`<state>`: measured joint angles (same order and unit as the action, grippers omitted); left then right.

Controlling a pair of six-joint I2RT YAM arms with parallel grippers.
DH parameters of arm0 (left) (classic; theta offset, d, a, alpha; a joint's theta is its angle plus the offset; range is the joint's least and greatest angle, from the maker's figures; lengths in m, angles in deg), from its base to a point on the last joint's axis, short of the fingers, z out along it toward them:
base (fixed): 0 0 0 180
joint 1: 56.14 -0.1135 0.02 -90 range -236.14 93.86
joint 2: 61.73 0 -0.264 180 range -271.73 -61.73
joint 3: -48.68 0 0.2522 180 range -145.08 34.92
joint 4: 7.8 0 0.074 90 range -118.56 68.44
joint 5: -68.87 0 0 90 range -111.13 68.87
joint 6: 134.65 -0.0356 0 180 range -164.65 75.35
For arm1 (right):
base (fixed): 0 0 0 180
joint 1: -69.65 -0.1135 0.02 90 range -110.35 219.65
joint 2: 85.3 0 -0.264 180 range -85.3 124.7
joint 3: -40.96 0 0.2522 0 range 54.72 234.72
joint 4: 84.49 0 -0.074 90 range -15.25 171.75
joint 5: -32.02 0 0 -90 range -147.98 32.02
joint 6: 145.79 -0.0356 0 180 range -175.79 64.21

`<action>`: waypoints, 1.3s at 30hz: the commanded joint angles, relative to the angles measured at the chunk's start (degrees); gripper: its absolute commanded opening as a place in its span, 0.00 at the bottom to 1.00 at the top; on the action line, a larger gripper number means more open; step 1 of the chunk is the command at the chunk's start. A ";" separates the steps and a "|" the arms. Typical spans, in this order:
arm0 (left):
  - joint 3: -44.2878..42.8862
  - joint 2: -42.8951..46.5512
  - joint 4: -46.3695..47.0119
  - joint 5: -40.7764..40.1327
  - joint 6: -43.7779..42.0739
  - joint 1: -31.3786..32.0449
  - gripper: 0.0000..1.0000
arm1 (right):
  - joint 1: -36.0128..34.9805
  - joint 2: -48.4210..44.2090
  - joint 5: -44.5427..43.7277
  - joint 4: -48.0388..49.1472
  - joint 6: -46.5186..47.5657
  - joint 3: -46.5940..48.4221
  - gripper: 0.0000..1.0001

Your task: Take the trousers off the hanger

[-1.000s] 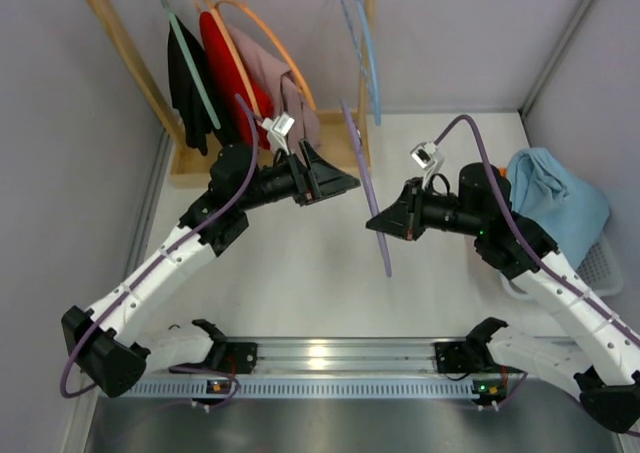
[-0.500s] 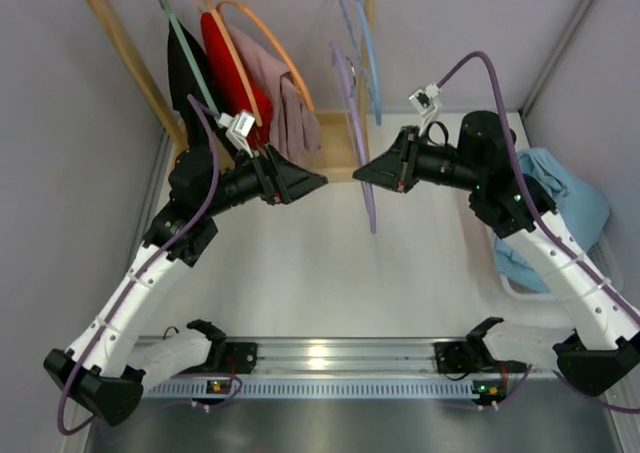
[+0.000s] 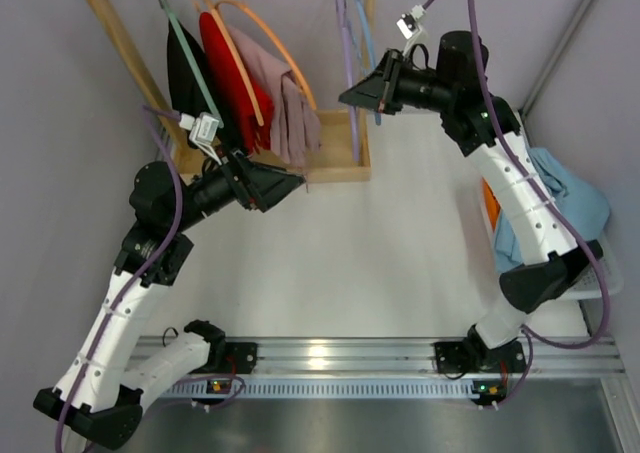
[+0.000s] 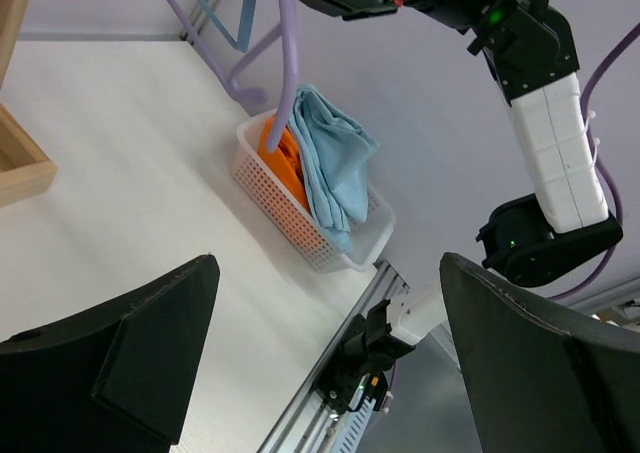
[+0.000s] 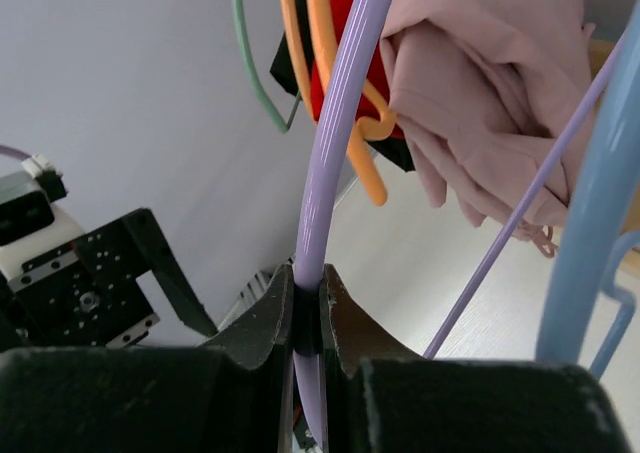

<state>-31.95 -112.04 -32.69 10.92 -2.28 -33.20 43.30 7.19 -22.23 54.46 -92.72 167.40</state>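
Note:
The lavender hanger (image 3: 352, 83) is bare and hangs upright at the right end of the wooden rack, beside the pale blue hanger (image 3: 368, 43). My right gripper (image 3: 347, 95) is raised to the rack and shut on the lavender hanger's rim (image 5: 335, 143); the right wrist view shows the gripper (image 5: 308, 285) pinching it. The light blue trousers (image 3: 565, 188) lie crumpled in the white basket at the far right, also seen in the left wrist view (image 4: 330, 163). My left gripper (image 3: 297, 181) is open and empty below the rack, and is also in its wrist view (image 4: 325, 273).
The wooden rack (image 3: 120, 33) holds a green hanger with a black garment (image 3: 185, 83) and two orange hangers, one with a red garment and one with a dusty pink garment (image 3: 285, 98). The white basket (image 4: 300, 228) also holds an orange cloth (image 4: 283, 158). Grey walls stand on both sides.
My right arm has lifted the lavender hanger up and back from mid-table to the rack's rail. My left arm has drawn back left and higher, gripper still open.

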 commanded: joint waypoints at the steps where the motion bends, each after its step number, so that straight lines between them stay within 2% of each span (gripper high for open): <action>1: 0.86 1.35 0.85 -0.24 0.78 -0.70 0.98 | 0.95 2.33 1.43 3.73 -0.60 8.32 0.00; 7: 1.66 2.23 0.77 -0.32 1.49 -1.05 0.98 | 1.21 8.22 0.20 5.49 -0.86 15.27 0.00; 18: 3.15 3.28 0.85 -0.32 3.76 -2.46 0.98 | 3.41 15.70 -1.73 10.15 -3.76 22.31 0.00; 33: 4.38 3.99 0.77 -0.50 5.00 -3.34 0.98 | 5.34 19.13 -1.82 10.24 -8.68 18.28 0.00; 39: 5.17 3.99 0.77 -0.32 5.62 -3.86 0.98 | 5.52 16.94 4.15 15.68 -12.55 17.13 0.00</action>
<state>-27.38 -108.84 -33.22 10.75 2.59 -36.42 47.80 25.96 -20.22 64.84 -101.83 184.73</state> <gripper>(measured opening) 0.983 0.066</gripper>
